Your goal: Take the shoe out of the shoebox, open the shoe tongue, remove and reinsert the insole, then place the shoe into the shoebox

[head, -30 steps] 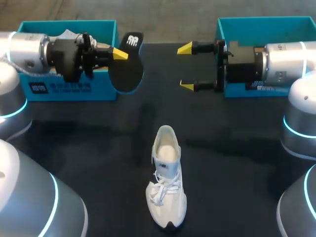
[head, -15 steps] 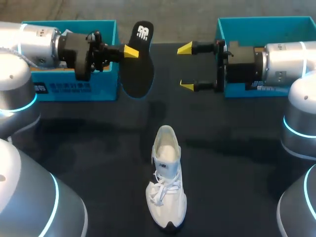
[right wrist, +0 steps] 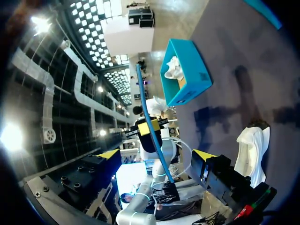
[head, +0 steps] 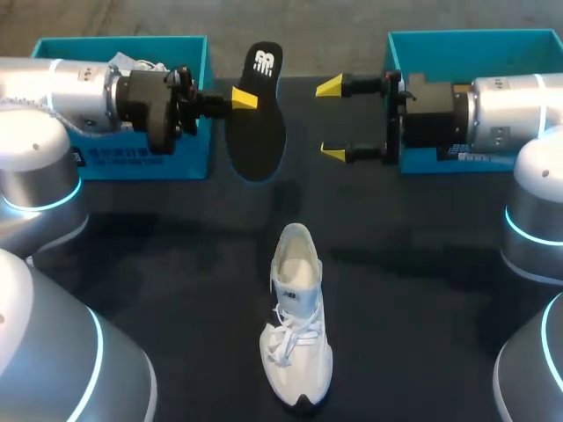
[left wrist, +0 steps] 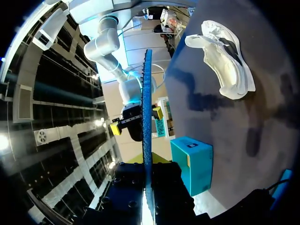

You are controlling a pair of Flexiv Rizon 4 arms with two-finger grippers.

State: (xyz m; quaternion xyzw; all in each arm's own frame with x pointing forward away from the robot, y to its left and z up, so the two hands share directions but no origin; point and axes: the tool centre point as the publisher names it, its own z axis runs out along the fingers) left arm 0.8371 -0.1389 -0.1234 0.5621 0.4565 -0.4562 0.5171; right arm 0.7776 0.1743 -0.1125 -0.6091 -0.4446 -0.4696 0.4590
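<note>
Counter (head: 422,264): black surface carrying two teal boxes and one shoe

Shoe (head: 296,325): white, upright on its sole at the near middle of the counter, outside both boxes; toe toward the robot, open collar toward the far side, laces lying loose over the front

Insole (head: 258,123): black on the face, blue along the edge seen from the left wrist; out of the shoe, held in the air roughly flat between the two boxes, well apart from the shoe, printed heel end farthest from the robot

Left arm's fingers (head: 244,98): clenched on the insole, gripping it from both sides near the heel end

Right arm's fingers (head: 330,86): released, spread wide, nothing between them; just in front of the right shoebox, pointing across at the insole without touching it

Left shoebox (head: 132,163): far left, holding something white, possibly crumpled paper

Right shoebox (head: 475,40): far right, partly hidden behind the right arm
</note>
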